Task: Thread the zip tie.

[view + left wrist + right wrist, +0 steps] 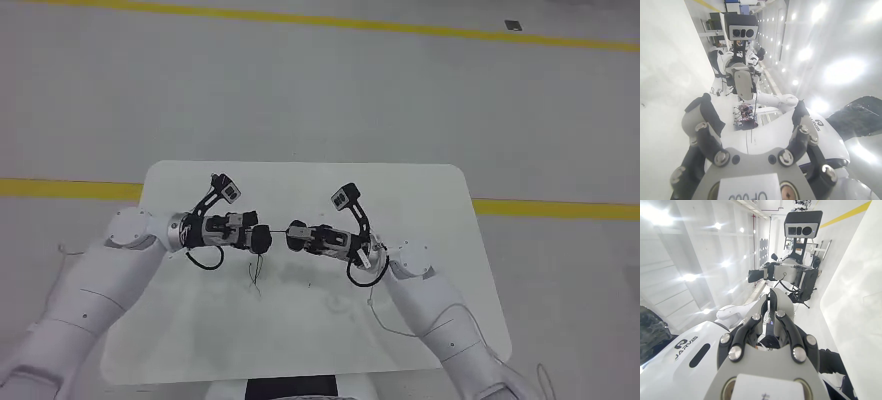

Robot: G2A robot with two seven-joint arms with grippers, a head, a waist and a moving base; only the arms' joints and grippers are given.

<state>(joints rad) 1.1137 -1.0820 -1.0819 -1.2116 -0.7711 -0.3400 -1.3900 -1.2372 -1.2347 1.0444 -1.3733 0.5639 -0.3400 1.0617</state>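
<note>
My two grippers face each other tip to tip above the middle of the white table. The left gripper is open, its black-padded fingers spread wide in the left wrist view. The right gripper has its fingers pressed together on a thin dark zip tie. The tie bridges the short gap between the two tips. In the left wrist view the strand runs down from the right gripper into the space between my open fingers. A thin dark tail hangs toward the table below the left gripper.
The tabletop is bare white around both arms, its rounded far edge behind them. A yellow floor line passes behind the table on both sides. Cables loop under each wrist.
</note>
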